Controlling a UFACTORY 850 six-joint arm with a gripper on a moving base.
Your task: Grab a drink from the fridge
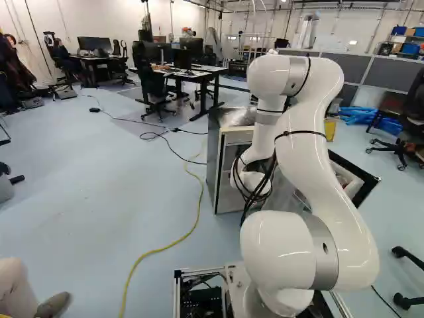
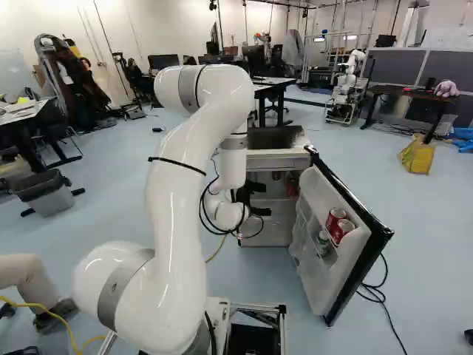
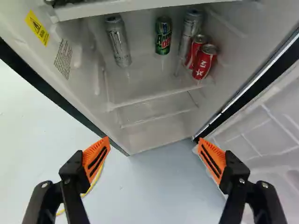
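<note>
Pale-blue floor [image 1: 86, 192], open fridge [image 1: 214, 162], desks [image 1: 198, 75], white wall [image 1: 93, 20]

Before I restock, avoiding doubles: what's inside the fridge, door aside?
Two silver cans, a green can, two red cans; the reds partly cover one silver. Higher up, mostly hidden.

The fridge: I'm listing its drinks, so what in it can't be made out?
- Wrist view: whatever stands on the upper shelf, cut off by the edge.
- Wrist view: the tall silver can's base, behind the red cans.
- Left base view: most of the fridge interior, behind the arm.
- Right base view: the green container's label, too small.
</note>
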